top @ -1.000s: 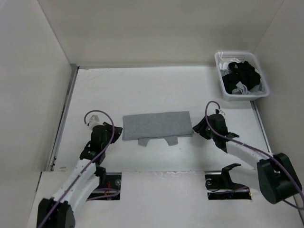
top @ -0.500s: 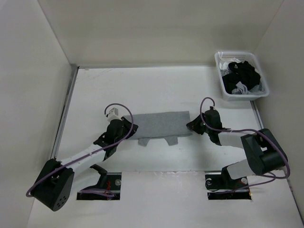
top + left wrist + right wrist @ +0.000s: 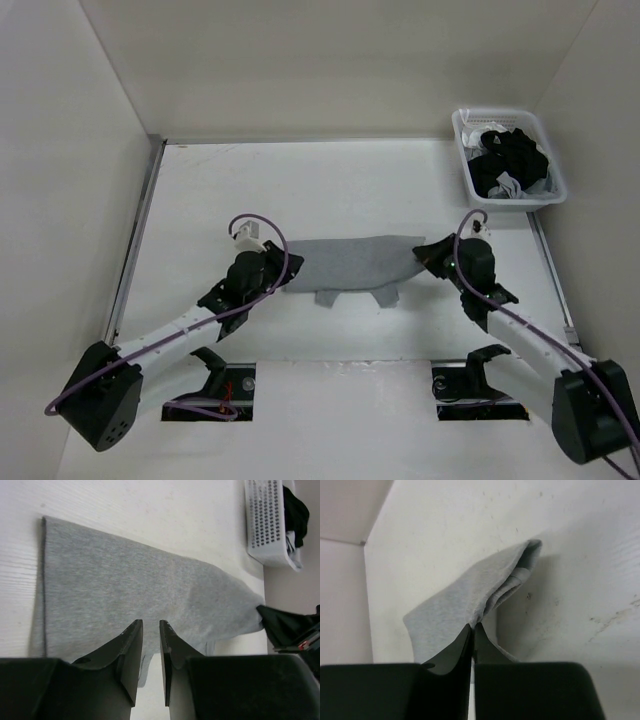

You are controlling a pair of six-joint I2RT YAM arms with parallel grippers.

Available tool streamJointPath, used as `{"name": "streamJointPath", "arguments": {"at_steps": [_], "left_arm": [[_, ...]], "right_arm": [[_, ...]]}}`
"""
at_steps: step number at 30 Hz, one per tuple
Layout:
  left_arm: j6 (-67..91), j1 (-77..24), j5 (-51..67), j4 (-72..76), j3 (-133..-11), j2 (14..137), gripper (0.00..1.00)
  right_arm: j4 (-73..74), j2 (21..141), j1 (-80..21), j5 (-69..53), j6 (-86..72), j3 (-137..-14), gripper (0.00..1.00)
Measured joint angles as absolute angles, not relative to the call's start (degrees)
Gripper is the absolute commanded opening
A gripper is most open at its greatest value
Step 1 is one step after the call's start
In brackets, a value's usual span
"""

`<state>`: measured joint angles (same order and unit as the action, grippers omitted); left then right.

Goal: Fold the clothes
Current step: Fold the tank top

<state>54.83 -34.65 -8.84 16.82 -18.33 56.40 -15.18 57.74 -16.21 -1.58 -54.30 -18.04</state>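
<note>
While my right gripper (image 3: 472, 626) is pressed shut on the end of the shirt (image 3: 355, 262), that end rises off the table (image 3: 300, 190) in a soft bunched fold just ahead of my fingertips. The rest lies flat between my two hands as a long grey band, so I judge the lengthwise folds done, with the crosswise fold, end over end, left to make. Two sleeve tabs poke out of the band's near edge. My left gripper (image 3: 150, 622) sits low at the other end, its fingers a narrow slit apart over the cloth; whether they pinch any I cannot tell. Beyond my right hand, well apart, stands a white basket (image 3: 465, 130) of dark clothes (image 3: 510, 155). Nothing lies in the fold's way
</note>
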Motion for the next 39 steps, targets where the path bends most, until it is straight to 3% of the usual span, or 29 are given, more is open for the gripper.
{"name": "streamJointPath", "arguments": {"at_steps": [6, 14, 15, 18, 19, 23, 27, 29, 32, 34, 39], "left_arm": [[54.83, -37.01, -8.82, 16.82, -20.25, 55.51, 0.20], [54.70, -33.67, -8.82, 12.53, -20.25, 43.55, 0.24], [54.68, -32.93, -8.82, 11.73, -20.25, 42.11, 0.25], [54.57, -30.33, -8.56, 8.88, -20.23, 37.34, 0.27], [54.52, -29.47, -8.36, 8.03, -20.23, 35.99, 0.27], [54.15, -24.86, -6.83, 4.40, -20.21, 31.55, 0.28], [53.80, -20.99, -5.08, 3.60, -20.21, 32.32, 0.29], [53.74, -20.91, -4.29, 3.77, -20.21, 35.64, 0.29], [53.56, -23.03, -3.84, 4.80, -20.21, 42.09, 0.29], [53.28, -25.39, -3.84, 5.63, -20.21, 46.30, 0.29], [51.09, -29.67, -5.87, 6.76, -20.21, 51.27, 0.33]], "right_arm": [[0.97, 52.01, -23.27, 6.33, -47.57, -30.24, 0.02], [11.20, 72.53, -44.95, 17.12, -42.06, -53.84, 0.07], [11.99, 76.36, -46.78, 17.80, -41.80, -56.34, 0.10], [14.55, 88.60, -51.35, 19.33, -41.69, -64.34, 0.31], [15.16, 92.79, -52.86, 19.68, -41.71, -67.09, 0.34], [16.84, 102.21, -58.24, 20.36, -41.60, -72.64, 0.36], [17.39, 100.29, -61.23, 20.49, -41.82, -71.70, 0.40], [16.34, 96.03, -60.77, 20.80, -41.85, -68.60, 0.35], [14.81, 87.68, -58.26, 21.43, -42.28, -61.80, 0.14], [12.45, 82.24, -55.99, 21.67, -42.92, -55.99, 0.06], [9.41, 69.10, -52.21, 22.33, -43.99, -40.34, 0.07]]}}
